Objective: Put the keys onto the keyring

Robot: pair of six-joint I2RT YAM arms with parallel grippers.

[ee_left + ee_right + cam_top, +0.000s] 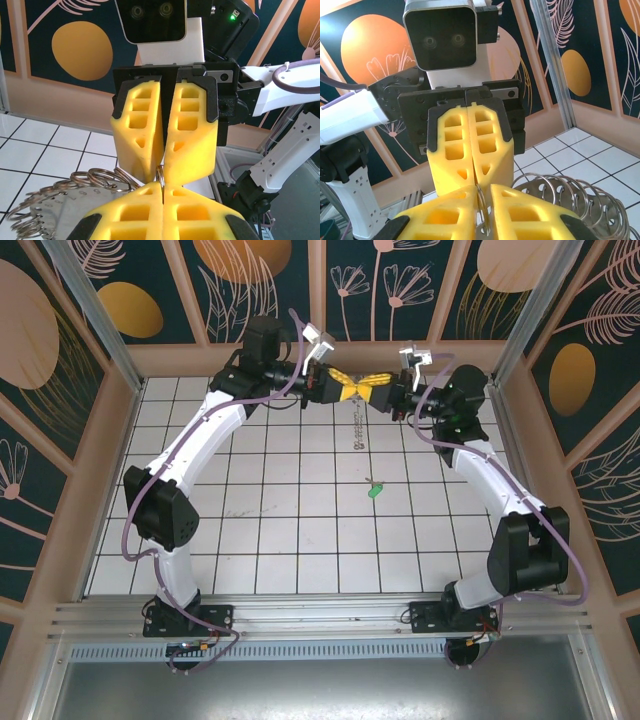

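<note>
Over far end of desk (250,530), left claw (349,390) and right claw (369,389) meet tip to tip, only the left clamped on the keyring (358,430). Green key (374,490) lies loose below.

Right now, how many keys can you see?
1. A green key lies alone on the tiles. More could be hidden on the keyring held by left gripper.

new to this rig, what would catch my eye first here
The yellow left gripper and right gripper meet tip to tip over the far middle of the table, only the left one pinching the keyring, which dangles below them. The green key lies alone on the tiles, nearer the bases.
</note>
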